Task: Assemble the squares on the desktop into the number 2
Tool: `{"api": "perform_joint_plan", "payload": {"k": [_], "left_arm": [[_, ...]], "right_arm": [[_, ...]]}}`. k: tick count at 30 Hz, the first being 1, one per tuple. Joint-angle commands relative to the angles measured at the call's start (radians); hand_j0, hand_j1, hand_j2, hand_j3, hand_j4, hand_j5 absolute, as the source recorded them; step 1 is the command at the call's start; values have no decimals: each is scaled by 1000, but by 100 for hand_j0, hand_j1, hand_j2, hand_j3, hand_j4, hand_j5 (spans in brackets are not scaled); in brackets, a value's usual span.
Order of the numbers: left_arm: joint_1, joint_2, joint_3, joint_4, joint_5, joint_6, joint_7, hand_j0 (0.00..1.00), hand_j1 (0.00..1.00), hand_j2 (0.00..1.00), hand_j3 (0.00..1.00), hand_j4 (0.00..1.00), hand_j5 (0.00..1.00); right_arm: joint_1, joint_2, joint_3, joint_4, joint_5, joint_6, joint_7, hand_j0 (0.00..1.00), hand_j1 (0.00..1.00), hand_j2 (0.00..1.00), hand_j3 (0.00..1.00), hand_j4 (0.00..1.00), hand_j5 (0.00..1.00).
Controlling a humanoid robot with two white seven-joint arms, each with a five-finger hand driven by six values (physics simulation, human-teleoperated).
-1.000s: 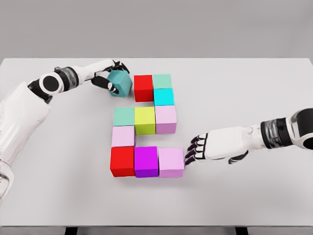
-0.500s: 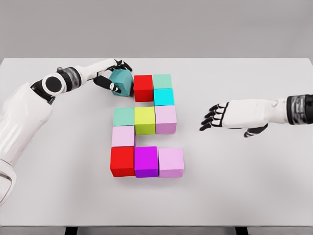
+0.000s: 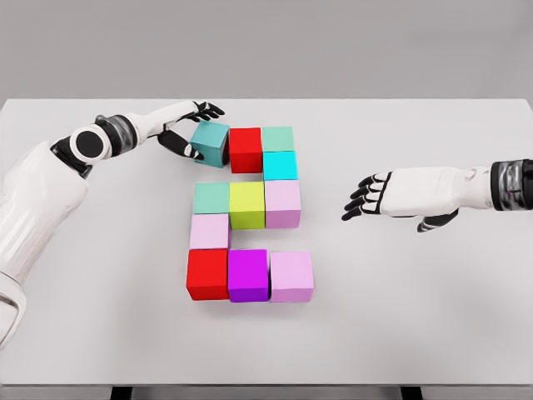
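blocks sit in a bunch on the white table (image 3: 433, 317), and you can see your left hand (image 3: 187, 129) at the far left of the bunch. its fingers are open around the teal block (image 3: 211, 143), thumb on the near side and the other fingers over the far side, so it is letting go of that block. the teal block sits flat on the table and touches the red block (image 3: 245, 150) on its right.

going right from there, a light green block (image 3: 277, 138) sits past the red one, and a bright blue block (image 3: 280, 165) is just near of the green one. these make the far row.

the middle row has a green block (image 3: 211, 198), a yellow block (image 3: 246, 205) and a pink block (image 3: 282, 203), all side by side. a pale pink block (image 3: 209, 232) sits just near of the green one, on the left side.

the near row has another red block (image 3: 207, 274), a purple block (image 3: 249, 275) and one more pink block (image 3: 291, 276), all touching.

your right hand (image 3: 391, 196) hangs over the table well to the right of the blocks. its fingers are spread and relaxed, and it holds nothing.
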Motion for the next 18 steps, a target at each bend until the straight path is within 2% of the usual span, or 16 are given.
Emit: {"api": "perform_joint_plan", "payload": {"k": [1, 6, 8, 9, 10, 11, 12, 14, 15, 17, 18], "left_arm": [[0, 7, 3, -3, 8, -3, -2, 89, 89, 89, 89, 89, 89], [-11, 53, -3, -8, 36, -6, -10, 89, 89, 89, 89, 89, 89], [-12, 79, -4, -6, 37, -3, -13, 87, 87, 87, 87, 87, 87], [-18, 92, -7, -5, 36, -3, -17, 82, 82, 82, 82, 82, 82], [-23, 99, -17, -3, 32, -3, -34, 72, 72, 72, 72, 72, 72], [-32, 101, -38, 1, 29, -1, -54, 57, 57, 57, 57, 57, 57], [-40, 99, -52, 7, 26, -1, -54, 48, 48, 48, 48, 48, 48], [-38, 101, -66, 10, 26, 14, -65, 44, 44, 44, 44, 44, 44], [-38, 101, -80, 17, 26, 22, -103, 41, 41, 41, 41, 41, 41], [-43, 104, -86, 15, 25, 17, -128, 35, 35, 35, 35, 35, 35], [-43, 109, -84, 15, 25, 19, -128, 35, 35, 35, 35, 35, 35]], "right_arm": [[0, -2, -8, 0, -5, 2, 0, 100, 100, 100, 100, 100, 100], [8, 0, -7, -14, -3, 2, 0, 100, 100, 100, 100, 100, 100], [18, 0, 39, -57, 4, 2, 0, 100, 100, 100, 100, 100, 100], [18, 1, 69, -68, 4, 2, 0, 100, 100, 100, 100, 100, 100], [18, 3, 81, -74, 4, 2, 0, 100, 100, 100, 100, 100, 100], [18, 4, 87, -74, 4, 2, 0, 100, 100, 100, 100, 100, 100], [20, 6, 93, -75, 6, 2, 0, 100, 100, 100, 100, 100, 100], [20, 9, 115, -75, 7, 2, 0, 100, 100, 100, 100, 100, 100], [20, 12, 122, -77, 7, 2, 0, 100, 100, 100, 100, 100, 100], [20, 16, 122, -78, 7, 2, 0, 100, 100, 100, 100, 100, 100], [20, 21, 127, -78, 7, 2, 0, 100, 100, 100, 100, 100, 100]]}}
